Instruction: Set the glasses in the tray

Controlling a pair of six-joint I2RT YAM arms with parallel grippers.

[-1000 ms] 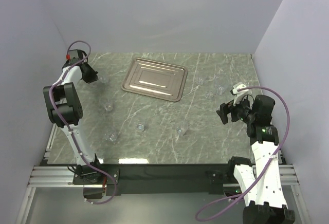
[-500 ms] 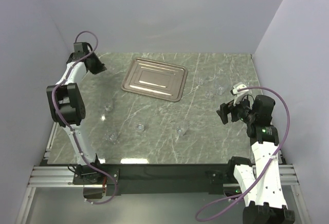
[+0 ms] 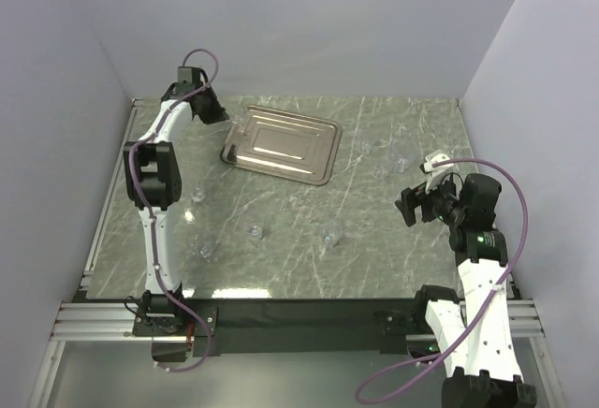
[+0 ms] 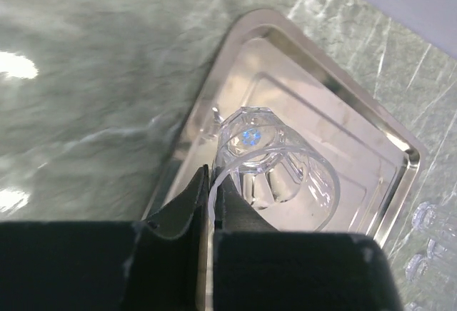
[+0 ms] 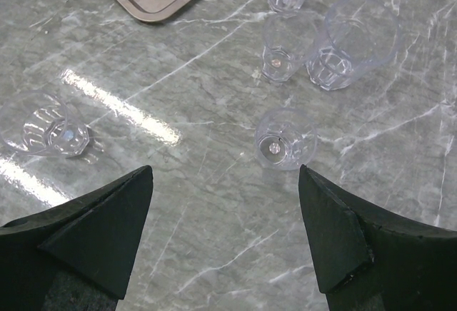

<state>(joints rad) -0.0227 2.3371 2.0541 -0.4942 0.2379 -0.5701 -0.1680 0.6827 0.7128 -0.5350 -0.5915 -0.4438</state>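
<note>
left jaws have swung over the tray point(image 4: 371, 129).
they pinch a glass point(image 4: 275, 165) by its rim; right jaws gape wide, empty.

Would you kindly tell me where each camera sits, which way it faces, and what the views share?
Top external: above and behind the bases, looking down on the table, the tray, left arm and right arm.
Left wrist: on the left arm, facing the tray past the left gripper, shut on a glass.
Right wrist: on the right arm, facing down at loose glasses through the open right gripper.
Shared: all three show the tray.
</note>
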